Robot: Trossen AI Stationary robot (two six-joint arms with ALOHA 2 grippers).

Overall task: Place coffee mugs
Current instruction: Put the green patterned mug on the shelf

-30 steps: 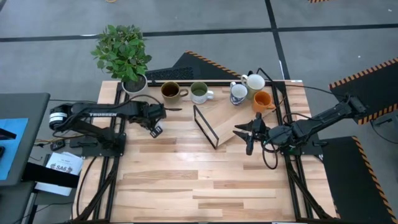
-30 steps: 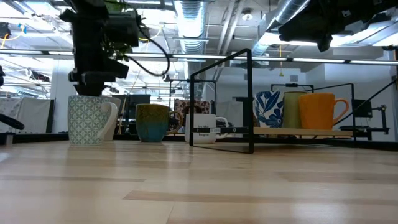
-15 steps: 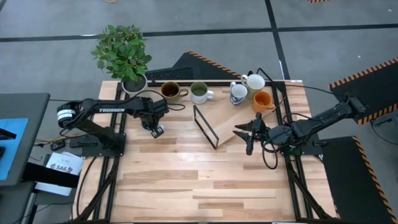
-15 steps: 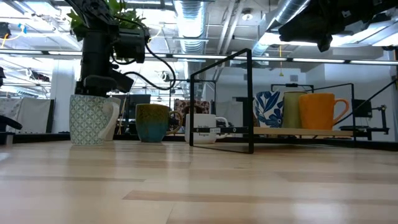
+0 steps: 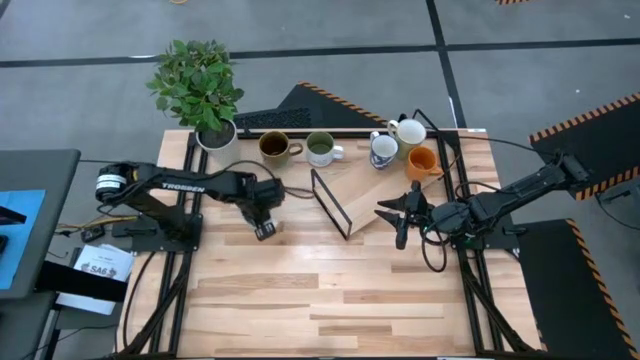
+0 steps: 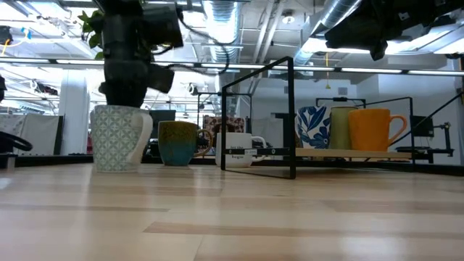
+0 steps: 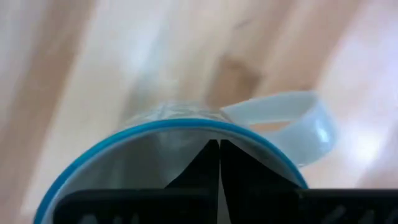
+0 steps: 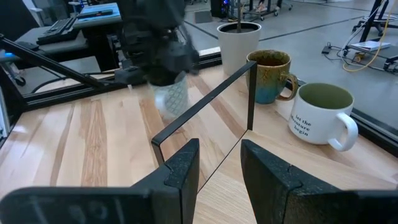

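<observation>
A white mug with a blue-green pattern [image 5: 266,231] stands upright on the table left of centre, also in the low view [image 6: 119,138]. My left gripper [image 7: 219,155] comes down from above, its shut fingers inside the mug's open top. A brown mug [image 5: 273,146] and a pale mug with green inside [image 5: 321,148] stand at the far edge. A blue-patterned mug [image 5: 383,150], a cream mug [image 5: 408,131] and an orange mug [image 5: 423,160] stand on a wooden board. My right gripper [image 5: 400,215] hovers open above the table's right part, holding nothing. My left gripper has its shut fingers [image 7: 205,165] down inside the patterned mug, close to the inner wall below the blue rim [image 7: 186,122], on the side where the handle [image 7: 292,118] sticks out. No wall lies between the fingers. The mug stays upright, its base [image 6: 116,169] at the tabletop.
A black wire frame [image 5: 330,203] stands slanted at the table's middle, between the patterned mug and my right gripper. A potted green plant [image 5: 200,90] sits at the far left corner. Bare wood [image 5: 320,300] fills the near half.
My left gripper has moved toward the table's right and near edges, turning a little. The patterned mug has slid along the table with it, upright, closer to the wire frame. Most of this shift happened in the last half second.
</observation>
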